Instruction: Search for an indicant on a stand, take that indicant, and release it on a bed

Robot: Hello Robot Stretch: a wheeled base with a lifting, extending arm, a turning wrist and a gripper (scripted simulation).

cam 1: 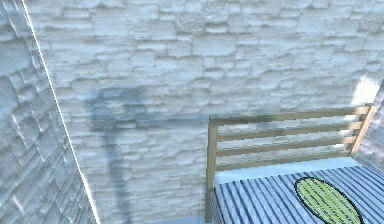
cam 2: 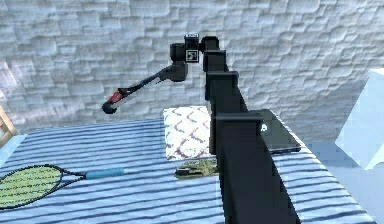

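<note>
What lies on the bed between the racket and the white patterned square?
Nothing lies there. In the arm side view the bed is bare striped cover between the racket and the patterned square.

In the forward view, the bed (cam 1: pixel 260 195) stands at lower right, with its headboard (cam 1: pixel 285 135) before the wall (cam 1: pixel 200 60). In the arm side view, my arm (cam 2: pixel 235 130) reaches across the bed. A racket (cam 2: pixel 40 182) lies to its left, a pad (cam 2: pixel 187 132) just beside it and a flat slab (cam 2: pixel 280 135) to its right.
</note>
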